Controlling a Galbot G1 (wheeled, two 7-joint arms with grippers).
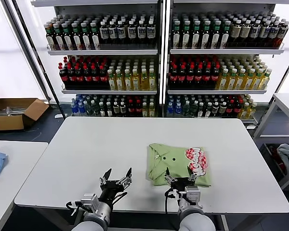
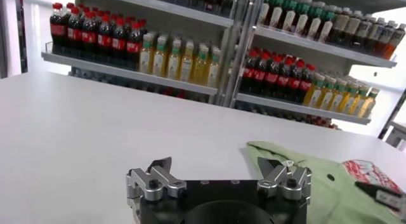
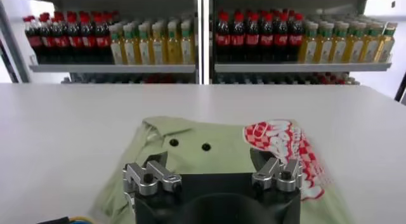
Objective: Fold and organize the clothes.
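Head view: folded polo shirt (image 1: 177, 164) near table (image 1: 111, 144) front edge, both pincers (image 1: 116, 179) (image 1: 180, 181) wide.

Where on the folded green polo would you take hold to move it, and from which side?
Grip the polo shirt at its near folded edge, coming from the robot's side. It lies flat in a compact rectangle, and the open right hand is already over that edge; the left hand hovers apart.
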